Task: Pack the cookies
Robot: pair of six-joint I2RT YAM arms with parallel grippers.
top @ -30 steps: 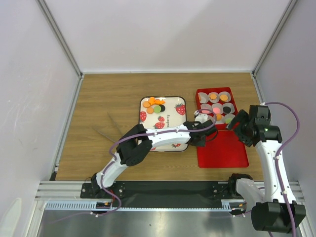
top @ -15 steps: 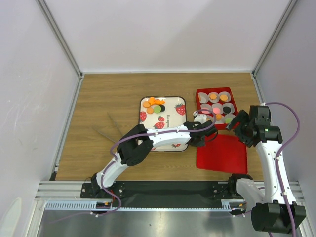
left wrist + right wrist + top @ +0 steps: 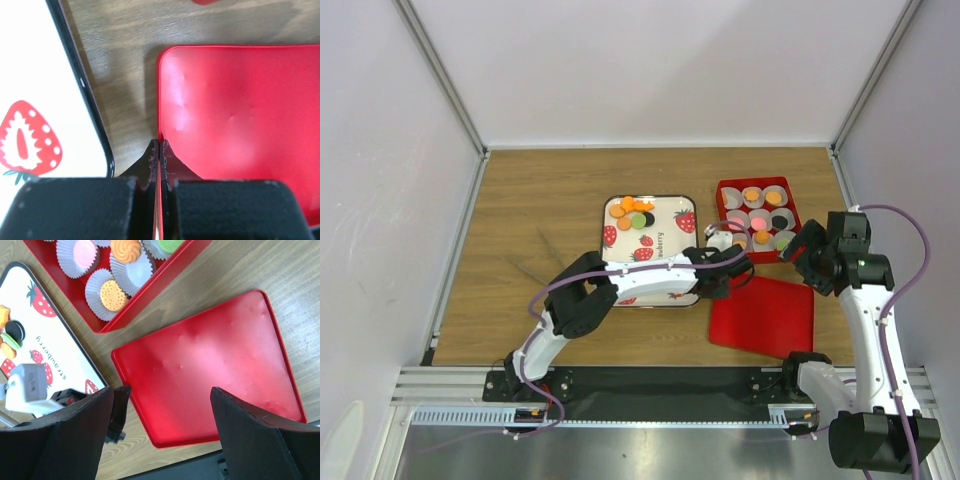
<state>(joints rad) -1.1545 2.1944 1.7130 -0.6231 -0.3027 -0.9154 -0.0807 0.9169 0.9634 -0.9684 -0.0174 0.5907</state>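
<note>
Pinching red lid (image 3: 235,110) at its rim, left gripper (image 3: 159,149); right gripper (image 3: 162,397) agape

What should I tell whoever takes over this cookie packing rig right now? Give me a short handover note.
Left hand: shut on the left edge of the red lid, which lies skewed on the table in front of the red box.
Right hand: open, holding nothing, above the lid.
Done: packed cookies sit in the open box.
Left: loose cookies lie at the far left corner of the strawberry tray; the lid likely goes on without them.
</note>
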